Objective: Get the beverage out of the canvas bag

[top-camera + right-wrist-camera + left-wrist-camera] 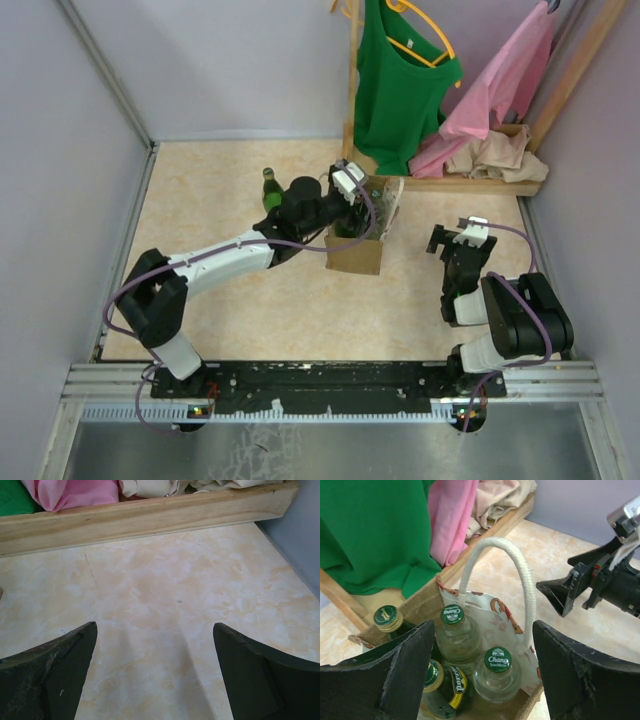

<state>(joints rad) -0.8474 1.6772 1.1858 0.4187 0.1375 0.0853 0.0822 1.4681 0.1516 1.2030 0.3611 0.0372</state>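
Note:
The tan canvas bag stands upright mid-table, with a white loop handle. Inside it are a clear Chang bottle, a second clear bottle, a green Perrier bottle and a green bottle with a gold-rimmed cap. My left gripper hovers over the bag's mouth, open and empty, its fingers either side of the bottle tops in the left wrist view. My right gripper is open and empty to the right of the bag, above bare table; it also shows in the left wrist view.
A green bottle stands on the table left of the bag. A wooden rack at the back right holds a green shirt, pink cloth and beige cloth. Its wooden rail lies ahead of the right gripper. Grey walls enclose the table.

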